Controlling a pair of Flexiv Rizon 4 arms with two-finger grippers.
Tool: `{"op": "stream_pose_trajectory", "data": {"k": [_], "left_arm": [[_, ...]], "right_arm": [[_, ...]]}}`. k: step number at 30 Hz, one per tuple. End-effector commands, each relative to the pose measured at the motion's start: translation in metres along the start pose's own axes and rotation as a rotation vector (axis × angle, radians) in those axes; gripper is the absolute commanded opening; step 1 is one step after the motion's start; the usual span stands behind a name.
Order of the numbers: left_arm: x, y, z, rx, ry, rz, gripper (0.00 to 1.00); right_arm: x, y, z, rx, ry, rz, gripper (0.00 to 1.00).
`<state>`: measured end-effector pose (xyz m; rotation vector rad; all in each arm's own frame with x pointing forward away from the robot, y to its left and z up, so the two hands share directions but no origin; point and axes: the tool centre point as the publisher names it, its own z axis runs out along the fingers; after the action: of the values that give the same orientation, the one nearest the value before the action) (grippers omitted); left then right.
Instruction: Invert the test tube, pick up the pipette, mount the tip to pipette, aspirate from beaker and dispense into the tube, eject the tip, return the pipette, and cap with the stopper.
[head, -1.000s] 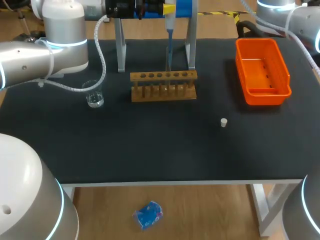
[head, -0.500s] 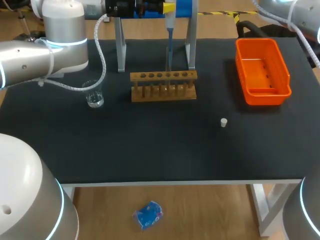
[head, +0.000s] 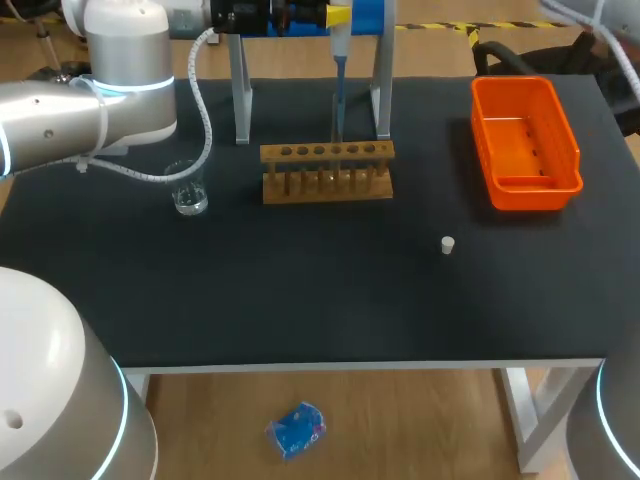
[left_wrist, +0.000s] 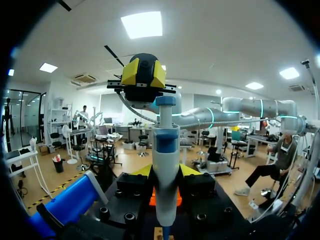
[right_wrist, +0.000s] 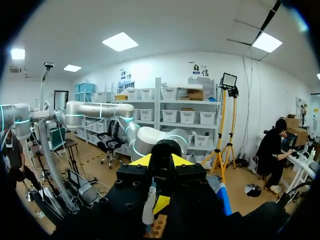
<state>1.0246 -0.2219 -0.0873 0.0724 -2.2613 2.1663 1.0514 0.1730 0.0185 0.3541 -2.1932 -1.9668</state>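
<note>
My left arm comes in from the left and reaches along the table's back edge. The left gripper (head: 330, 18) is shut on the white and blue pipette (head: 340, 45), which hangs upright. Its thin tip (head: 338, 105) points down at the row of holes in the wooden tube rack (head: 327, 170). I cannot make out the test tube in the rack. In the left wrist view the pipette (left_wrist: 165, 165) stands between my left gripper's fingers (left_wrist: 165, 172). My right gripper (left_wrist: 144, 75) hangs open a little above the plunger, holding nothing. The white stopper (head: 448, 245) lies right of centre.
A glass beaker (head: 188, 190) stands left of the rack. An orange bin (head: 525, 140) sits at the back right. A grey stand with two legs (head: 242, 100) rises behind the rack. Only a bit of my right arm (head: 600, 15) shows at the far right corner.
My right arm has drawn back toward the far right corner, mostly out of the head view. The left arm, the pipette and the things on the table have not moved.
</note>
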Motion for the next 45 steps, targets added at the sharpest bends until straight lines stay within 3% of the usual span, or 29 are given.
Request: {"op": "stream_pose_trajectory", "data": {"k": [1,8,15,22,39,45], "left_arm": [[0.001,-0.001,0.0,-0.002,-0.002,-0.001,0.0],[0.001,-0.001,0.0,-0.002,-0.002,-0.001,0.0],[0.001,-0.001,0.0,-0.002,-0.002,-0.001,0.0],[0.001,-0.001,0.0,-0.002,-0.002,-0.001,0.0],[0.001,-0.001,0.0,-0.002,-0.002,-0.001,0.0],[0.001,-0.001,0.0,-0.002,-0.002,-0.001,0.0]], "right_arm": [[0.016,0.004,-0.032,0.05,-0.039,-0.013,1.0],[0.033,-0.021,-0.063,0.166,-0.042,-0.04,1.0],[0.05,-0.074,-0.077,0.298,-0.089,-0.029,1.0],[0.067,-0.136,-0.072,0.324,-0.146,0.013,1.0],[0.067,-0.136,-0.072,0.324,-0.146,0.013,1.0],[0.063,-0.177,-0.05,0.422,-0.166,0.045,1.0]]}}
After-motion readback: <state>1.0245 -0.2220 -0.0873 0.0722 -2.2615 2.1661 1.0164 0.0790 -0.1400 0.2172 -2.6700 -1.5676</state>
